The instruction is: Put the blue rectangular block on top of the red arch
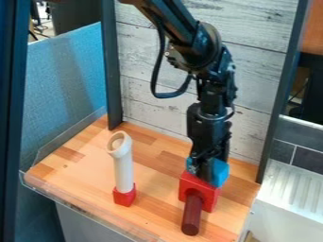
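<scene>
Dark red cylinder foremost; behind it, the claw grips the blue block atop the red arch.

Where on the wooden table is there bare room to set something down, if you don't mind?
The table has bare wood between the white tube and the red arch, and behind the tube toward the plank wall. It is crowded at the arch, with the dark red cylinder in front and the blue block and gripper above.

On your wooden bench, a white cylinder on a small red block stands left of the red arch; a dark-red cylinder juts from its front, the blue rectangular block at its top.
</scene>
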